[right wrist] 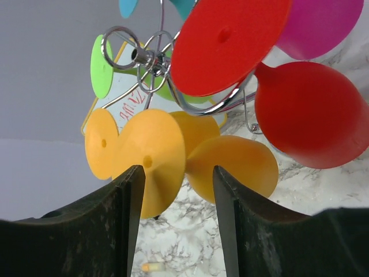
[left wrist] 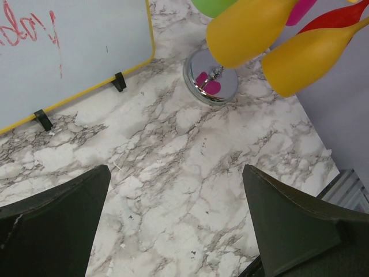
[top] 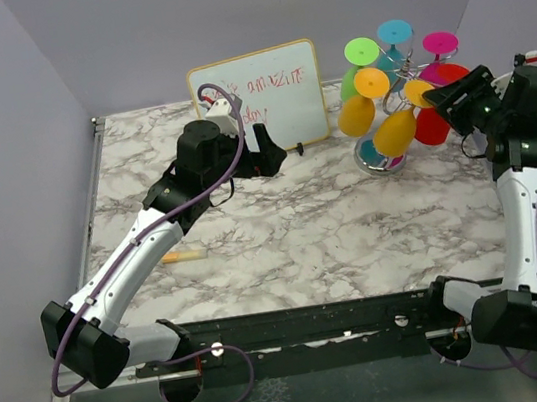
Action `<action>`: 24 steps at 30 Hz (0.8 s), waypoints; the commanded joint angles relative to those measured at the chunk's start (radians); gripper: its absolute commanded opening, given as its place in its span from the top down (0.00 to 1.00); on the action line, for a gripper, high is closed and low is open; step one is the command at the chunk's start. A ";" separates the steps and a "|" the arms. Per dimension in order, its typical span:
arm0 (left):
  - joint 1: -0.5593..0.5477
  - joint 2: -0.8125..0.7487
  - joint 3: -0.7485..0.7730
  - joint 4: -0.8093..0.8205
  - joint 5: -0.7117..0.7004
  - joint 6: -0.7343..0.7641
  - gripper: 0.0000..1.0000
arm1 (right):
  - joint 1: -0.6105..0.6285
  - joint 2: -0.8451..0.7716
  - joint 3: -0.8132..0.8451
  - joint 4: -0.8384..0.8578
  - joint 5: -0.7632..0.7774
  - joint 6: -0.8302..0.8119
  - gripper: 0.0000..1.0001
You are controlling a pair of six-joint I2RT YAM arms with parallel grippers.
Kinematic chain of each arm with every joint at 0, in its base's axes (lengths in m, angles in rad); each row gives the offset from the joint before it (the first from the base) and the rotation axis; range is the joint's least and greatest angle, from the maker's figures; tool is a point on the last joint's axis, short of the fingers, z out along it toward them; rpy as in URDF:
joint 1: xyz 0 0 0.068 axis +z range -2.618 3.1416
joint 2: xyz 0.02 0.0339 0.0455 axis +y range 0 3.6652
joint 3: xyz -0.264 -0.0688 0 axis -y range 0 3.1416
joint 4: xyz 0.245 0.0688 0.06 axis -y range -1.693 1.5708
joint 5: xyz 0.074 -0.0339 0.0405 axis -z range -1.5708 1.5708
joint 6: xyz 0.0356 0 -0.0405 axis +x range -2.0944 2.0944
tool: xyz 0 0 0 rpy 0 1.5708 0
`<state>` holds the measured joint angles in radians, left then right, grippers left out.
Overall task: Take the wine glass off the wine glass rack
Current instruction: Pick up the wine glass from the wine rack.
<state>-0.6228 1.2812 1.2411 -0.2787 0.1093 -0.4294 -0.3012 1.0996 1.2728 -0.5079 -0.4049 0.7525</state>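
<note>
The wine glass rack (top: 396,91), a silver wire stand on a round shiny base (top: 380,155), holds several coloured plastic wine glasses hung bowl-down. My right gripper (top: 450,98) is open at the rack's right side. In the right wrist view its fingertips (right wrist: 138,173) flank the stem of a yellow wine glass (right wrist: 233,167), whose foot disc (right wrist: 153,158) sits by the left finger; I see no contact. A red glass (right wrist: 311,112) hangs above right of the wire arms (right wrist: 149,57). My left gripper (top: 266,151) is open and empty, left of the rack base (left wrist: 210,83) and two yellow bowls (left wrist: 248,29).
A yellow-framed whiteboard (top: 258,96) with red writing stands at the back, just behind my left gripper; it also shows in the left wrist view (left wrist: 69,52). A small yellow-orange stick (top: 184,257) lies on the marble table (top: 334,232). Grey walls close in on both sides.
</note>
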 commanded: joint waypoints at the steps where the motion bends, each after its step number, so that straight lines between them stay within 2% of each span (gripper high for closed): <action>1: 0.003 -0.008 0.006 -0.002 0.026 -0.018 0.01 | -0.048 -0.003 -0.049 0.105 -0.126 0.066 0.46; 11: 0.003 0.027 0.014 -0.002 0.046 -0.046 0.01 | -0.109 -0.010 -0.133 0.229 -0.281 0.172 0.57; 18: 0.003 0.071 0.038 0.007 0.083 -0.055 0.01 | -0.137 -0.011 -0.176 0.255 -0.330 0.212 0.73; 24: 0.003 0.075 0.033 0.010 0.080 -0.055 0.01 | -0.142 -0.025 -0.168 0.256 -0.347 0.222 0.77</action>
<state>-0.6228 1.3571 1.2491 -0.2787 0.1661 -0.4751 -0.4343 1.0935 1.1130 -0.2539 -0.6964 0.9615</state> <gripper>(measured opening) 0.986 0.249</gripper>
